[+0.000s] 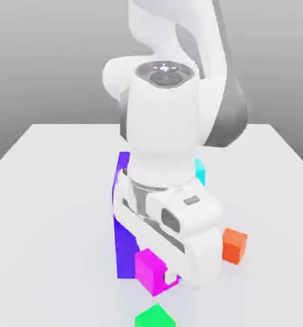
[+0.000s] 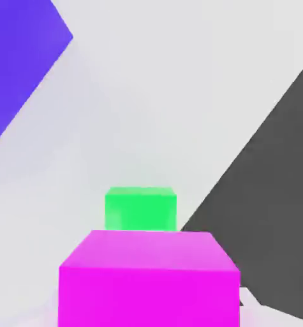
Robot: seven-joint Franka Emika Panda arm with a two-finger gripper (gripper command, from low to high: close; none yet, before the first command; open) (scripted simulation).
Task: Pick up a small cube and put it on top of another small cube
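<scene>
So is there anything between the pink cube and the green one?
No. In the hand view, not even bare white table shows between the pink cube and green cube.

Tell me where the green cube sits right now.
In the exterior view the green cube sits on the table at the bottom edge, just below the pink cube, with the big blue block behind it.

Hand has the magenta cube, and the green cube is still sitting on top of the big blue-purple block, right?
Not quite: the green cube sits on the table, apart from the blue-purple block, as the exterior view shows. The hand does have the magenta cube.
</scene>
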